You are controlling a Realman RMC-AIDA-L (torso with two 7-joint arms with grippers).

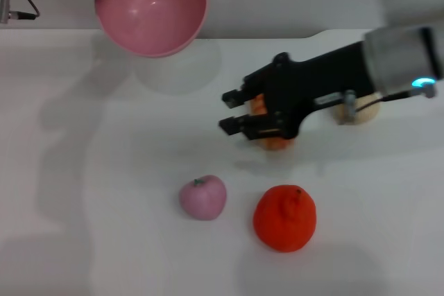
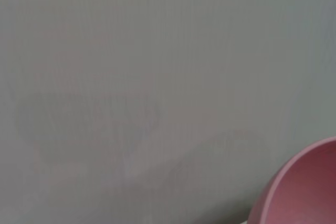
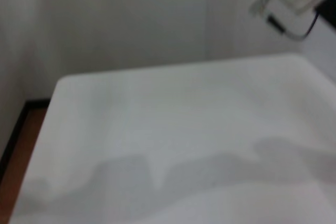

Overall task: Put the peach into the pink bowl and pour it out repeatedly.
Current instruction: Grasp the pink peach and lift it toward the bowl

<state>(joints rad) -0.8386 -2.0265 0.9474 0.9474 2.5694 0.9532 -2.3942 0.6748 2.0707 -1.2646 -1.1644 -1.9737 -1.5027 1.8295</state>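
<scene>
Here the peach (image 1: 202, 197) lies on the table (image 1: 104, 240), just below the right tool (image 1: 232, 110), whose fingers are spread.

— What does the pink bowl (image 1: 152, 9) look like it is made of?
— Smooth plastic, with a soft sheen and a small bright glint inside it.

— And the peach (image 1: 203, 197)?
— Its skin looks matt and a little fuzzy, like a soft toy. The orange fruit (image 1: 284, 218) beside it is matt too, but its surface is bumpy and dimpled.

— The table (image 1: 104, 171)?
— A plain white top, smooth and matt. The right gripper (image 1: 233, 110) above it looks like matt black plastic.
</scene>
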